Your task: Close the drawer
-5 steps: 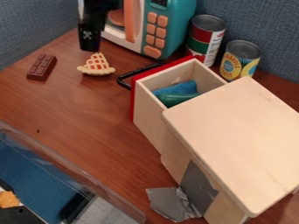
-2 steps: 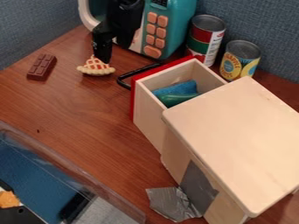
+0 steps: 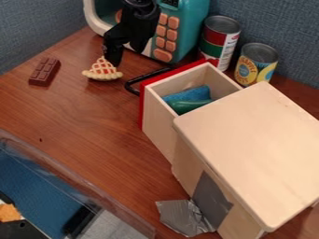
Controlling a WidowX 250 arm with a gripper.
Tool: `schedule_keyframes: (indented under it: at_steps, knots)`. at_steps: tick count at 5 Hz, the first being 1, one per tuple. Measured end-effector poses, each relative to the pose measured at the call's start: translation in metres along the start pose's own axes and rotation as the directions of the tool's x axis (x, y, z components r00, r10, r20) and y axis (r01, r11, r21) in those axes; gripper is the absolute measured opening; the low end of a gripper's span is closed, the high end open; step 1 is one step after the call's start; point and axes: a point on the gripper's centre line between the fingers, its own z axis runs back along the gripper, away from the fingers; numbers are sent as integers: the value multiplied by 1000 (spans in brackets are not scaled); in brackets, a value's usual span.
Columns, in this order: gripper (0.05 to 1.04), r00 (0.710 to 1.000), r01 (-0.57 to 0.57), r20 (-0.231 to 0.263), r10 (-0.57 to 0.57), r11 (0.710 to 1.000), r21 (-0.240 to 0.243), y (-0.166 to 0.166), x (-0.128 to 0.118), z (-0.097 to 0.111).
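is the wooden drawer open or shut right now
Open: the drawer sticks out of the wooden cabinet, its red front well clear of it, and blue and green things show inside.

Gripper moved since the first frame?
Yes. The gripper has shifted right and slightly down in the view, from above-left of the toy pie slice to overlapping its tip.

Two cans (image 3: 219,42); one each: drawer (image 3: 158,133), microwave (image 3: 192,25), pie slice (image 3: 102,73), chocolate bar (image 3: 44,72)
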Motion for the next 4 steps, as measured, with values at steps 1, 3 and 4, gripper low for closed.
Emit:
schedule_keyframes:
  at_steps: [1, 3, 4]
  knots:
    - [999, 1000, 9, -6, -10, 1000, -30, -2, 2, -20]
    - [999, 997, 23, 78, -17, 997, -80, -6, 16, -28]
    - [999, 989, 34, 146, -19, 994, -106, -10, 27, -27]
